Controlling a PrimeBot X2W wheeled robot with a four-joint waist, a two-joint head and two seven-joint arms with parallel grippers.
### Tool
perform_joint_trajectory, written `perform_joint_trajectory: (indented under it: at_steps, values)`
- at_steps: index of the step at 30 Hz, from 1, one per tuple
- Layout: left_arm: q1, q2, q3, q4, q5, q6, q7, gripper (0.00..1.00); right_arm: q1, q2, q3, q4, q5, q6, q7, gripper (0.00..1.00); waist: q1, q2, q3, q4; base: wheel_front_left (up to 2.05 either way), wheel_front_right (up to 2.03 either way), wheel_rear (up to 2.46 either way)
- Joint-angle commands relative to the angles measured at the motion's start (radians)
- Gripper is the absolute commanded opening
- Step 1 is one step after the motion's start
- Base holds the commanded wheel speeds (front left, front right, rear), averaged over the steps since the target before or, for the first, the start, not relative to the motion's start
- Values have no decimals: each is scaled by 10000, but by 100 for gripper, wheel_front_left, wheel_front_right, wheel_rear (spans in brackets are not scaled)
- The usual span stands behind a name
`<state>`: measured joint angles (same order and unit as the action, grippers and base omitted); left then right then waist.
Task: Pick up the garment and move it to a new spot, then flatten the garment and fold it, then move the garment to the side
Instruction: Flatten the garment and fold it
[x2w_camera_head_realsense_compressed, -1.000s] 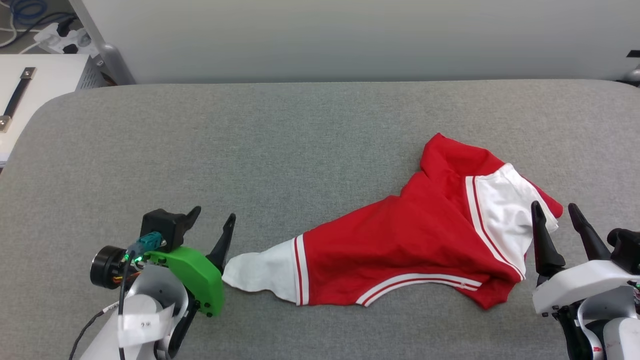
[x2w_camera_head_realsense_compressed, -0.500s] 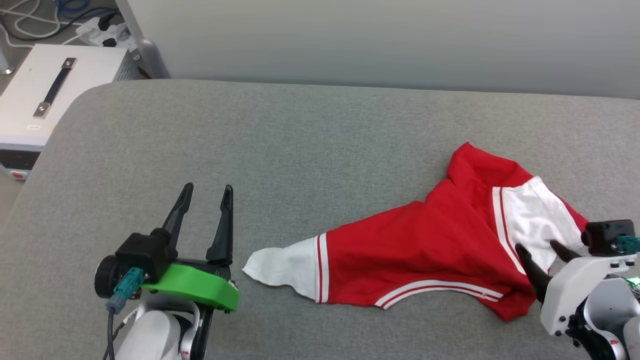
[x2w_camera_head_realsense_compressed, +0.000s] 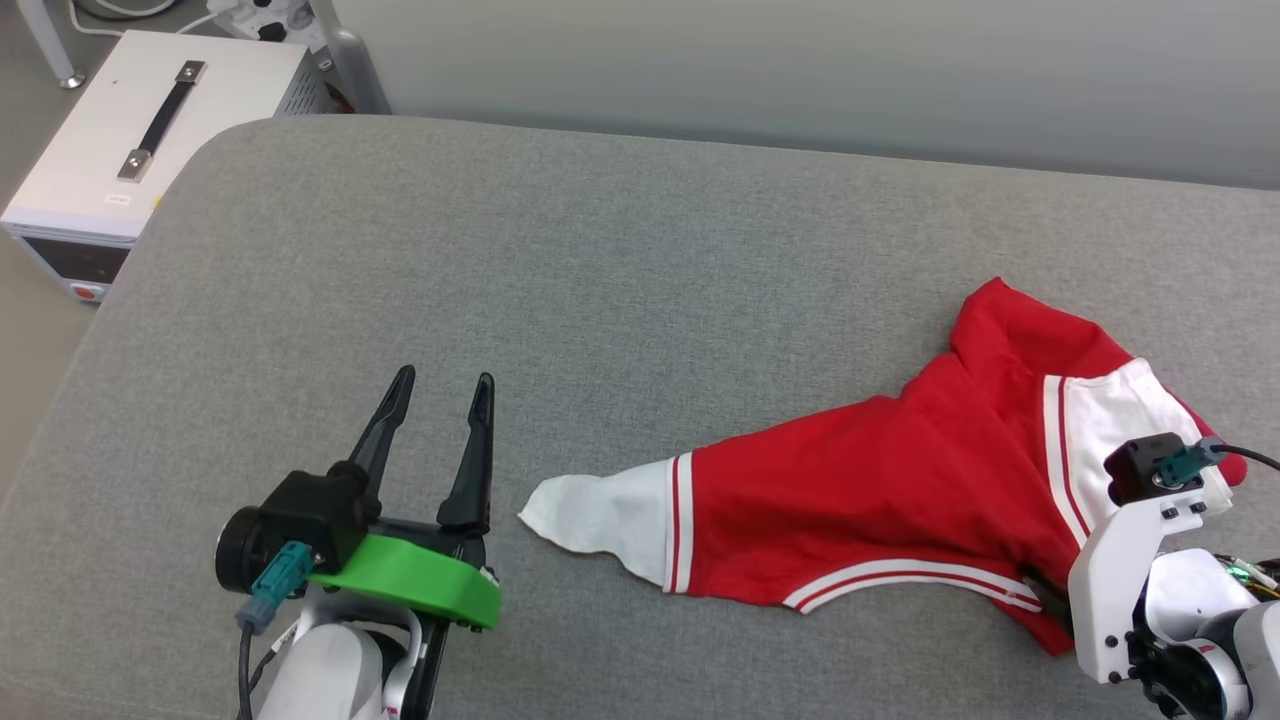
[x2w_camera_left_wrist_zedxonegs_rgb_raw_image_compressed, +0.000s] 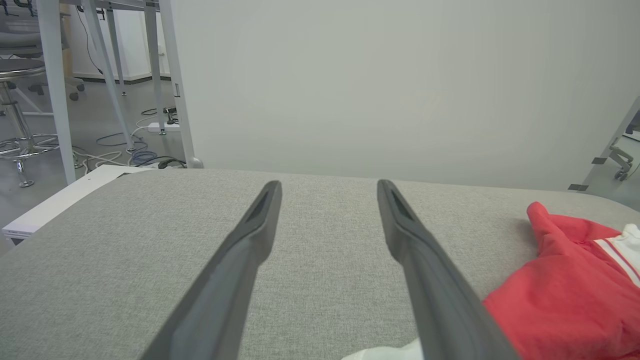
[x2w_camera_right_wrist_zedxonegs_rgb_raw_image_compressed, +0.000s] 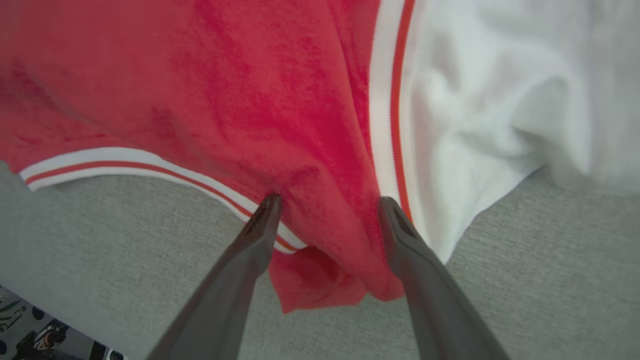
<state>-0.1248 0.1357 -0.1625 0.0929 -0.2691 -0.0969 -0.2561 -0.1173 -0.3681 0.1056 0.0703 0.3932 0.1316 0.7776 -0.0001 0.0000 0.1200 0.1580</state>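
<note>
The shirt (x2w_camera_head_realsense_compressed: 850, 490) lies crumpled on the right side of the gray padded table (x2w_camera_head_realsense_compressed: 600, 260). My right gripper (x2w_camera_right_wrist_zedxonegs_rgb_raw_image_compressed: 328, 200) is spread wide, tips at its near red corner. My left gripper (x2w_camera_head_realsense_compressed: 445, 376), wide and empty, sits beside the white sleeve (x2w_camera_head_realsense_compressed: 590, 515).

Left gripper (x2w_camera_head_realsense_compressed: 445, 376): two long dark tapered fingers, mounted on a curved green bracket (x2w_camera_head_realsense_compressed: 405, 585). Black camera block (x2w_camera_head_realsense_compressed: 310, 505) left of the green bracket, with a teal plug (x2w_camera_head_realsense_compressed: 270, 585) and black cable (x2w_camera_head_realsense_compressed: 243, 660).
Right gripper (x2w_camera_right_wrist_zedxonegs_rgb_raw_image_compressed: 328, 199): same dark fingers. White bracket (x2w_camera_head_realsense_compressed: 1130, 570) with dark screws (x2w_camera_head_realsense_compressed: 1106, 616), far right of the green bracket.
</note>
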Motion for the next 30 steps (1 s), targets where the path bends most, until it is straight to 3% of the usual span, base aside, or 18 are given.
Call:
perform_joint_trajectory:
  at_steps: [1,5,6,8,18,23,30]
  values:
    - [-60,-84,61,50,109,-69,-56,100,-175,-63,76,143,-70,-9,-62,100,1,0,70,77,0,0,0]
    - [-57,-196,172,130,221,-174,-56,100,-251,-69,257,568,-78,-9,-243,100,1,0,107,132,0,0,0]
    - [-54,-223,201,152,241,-195,-56,100,-279,-79,286,685,-88,-9,-301,78,1,0,104,136,0,0,0]
    - [-38,-257,239,198,279,-227,-56,100,-327,-74,327,832,-84,-9,-426,0,1,0,79,127,0,0,0]
    - [185,-319,348,479,347,-311,-56,100,84,-297,-180,197,284,-9,-324,0,1,0,-385,-270,0,0,0]
    - [317,-370,362,541,328,-325,-56,100,1002,-158,-1154,-849,231,-9,599,0,1,0,-571,-534,0,0,0]
    - [351,-474,312,591,300,-333,-57,100,2553,601,-2539,-2269,-241,-9,1901,0,1,0,-512,-713,0,0,0]
